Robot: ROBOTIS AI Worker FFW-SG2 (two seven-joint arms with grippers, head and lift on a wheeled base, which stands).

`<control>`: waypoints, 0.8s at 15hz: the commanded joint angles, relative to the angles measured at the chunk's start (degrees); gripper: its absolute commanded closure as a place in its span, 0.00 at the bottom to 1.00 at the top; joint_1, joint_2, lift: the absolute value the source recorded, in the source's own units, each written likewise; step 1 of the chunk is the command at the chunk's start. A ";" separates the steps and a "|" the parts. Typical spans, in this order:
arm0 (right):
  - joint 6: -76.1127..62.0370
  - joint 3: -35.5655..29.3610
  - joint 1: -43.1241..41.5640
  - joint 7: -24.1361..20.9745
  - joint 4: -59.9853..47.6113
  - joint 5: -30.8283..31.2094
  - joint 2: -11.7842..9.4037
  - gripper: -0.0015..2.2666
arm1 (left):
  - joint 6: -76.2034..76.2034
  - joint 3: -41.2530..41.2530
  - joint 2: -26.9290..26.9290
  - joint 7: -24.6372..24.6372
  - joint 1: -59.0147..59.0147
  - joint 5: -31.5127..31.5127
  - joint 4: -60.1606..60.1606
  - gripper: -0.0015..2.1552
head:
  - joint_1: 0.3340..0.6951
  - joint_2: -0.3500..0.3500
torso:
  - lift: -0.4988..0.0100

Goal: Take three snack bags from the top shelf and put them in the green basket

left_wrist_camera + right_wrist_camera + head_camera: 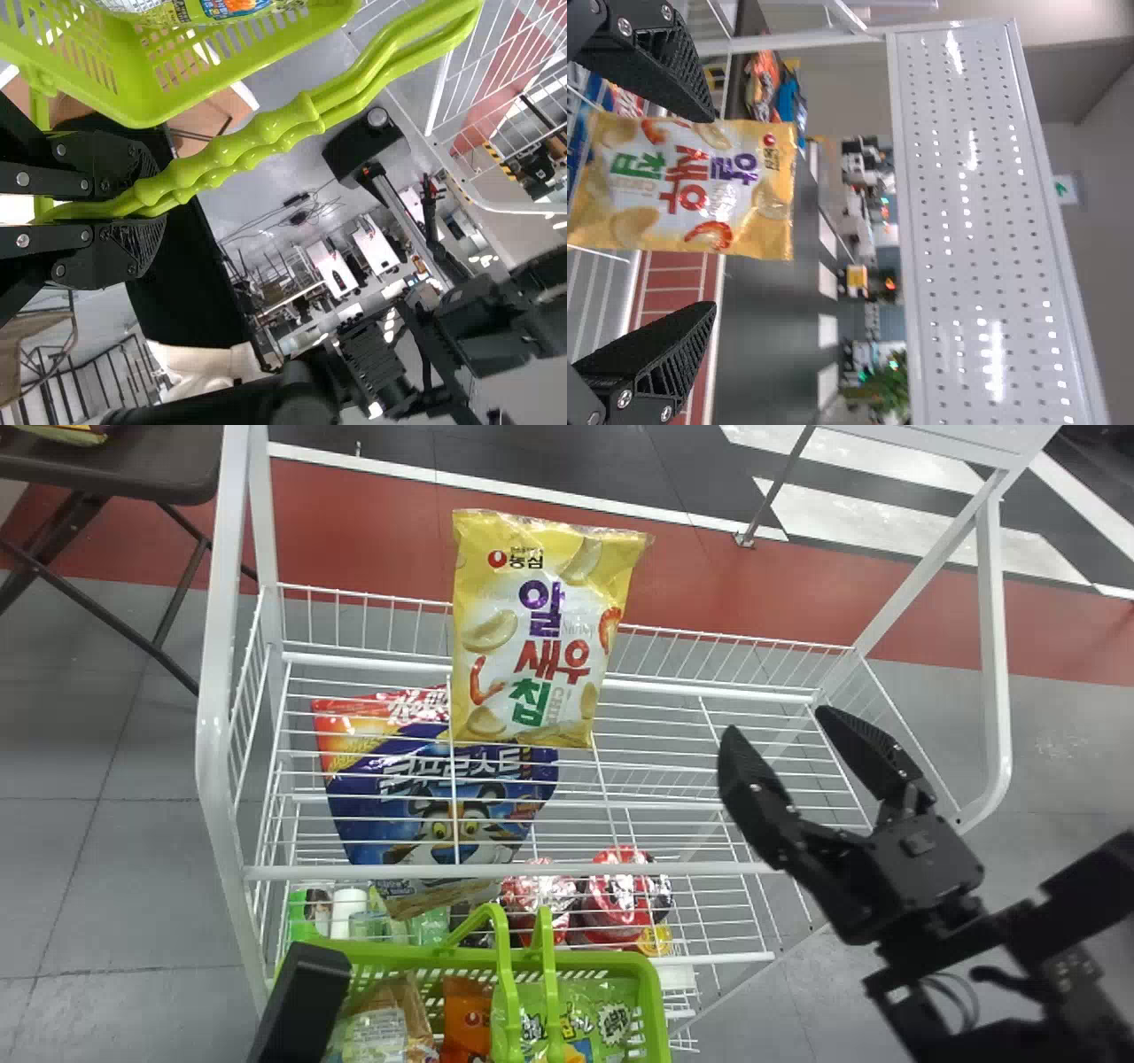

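Holding green basket (654, 1001) by paired handles (275, 135) w/ L claw (146, 205) clenched round them, near rack's front, prob. for a short drop -- snack bags (465, 1012) inside. Has R claw (780, 724) released, fingers spread, prob. to straddle yellow snack bag (536, 633) beyond, standing upright on top shelf (709, 868), likely face-out for easy pick; needs a shift left, then a gentle pinch.

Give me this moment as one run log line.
left gripper: shut on green basket handles | right gripper: open, holding nothing | yellow snack bag: upright on top shelf | inside basket: orange bag, green bag
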 commanded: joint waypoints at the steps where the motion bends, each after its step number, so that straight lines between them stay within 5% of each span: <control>1: -4.70 7.77 2.84 -4.74 0.41 4.52 0.14 0.03 | -0.11 -0.10 0.01 -0.15 0.00 0.00 0.22 0.49 | 1.00 0.00 | 0.90; 4: -4.70 11.11 3.10 -9.58 2.52 5.84 0.14 0.03 | -0.46 -0.28 0.36 -0.24 0.71 0.00 0.13 0.49 | 1.00 0.00 | 0.90; 12: -4.52 10.76 3.10 -9.66 2.70 6.01 0.14 0.03 | -1.52 -0.89 0.53 -0.06 1.23 -0.52 -0.31 0.49 | 1.00 0.00 | 0.90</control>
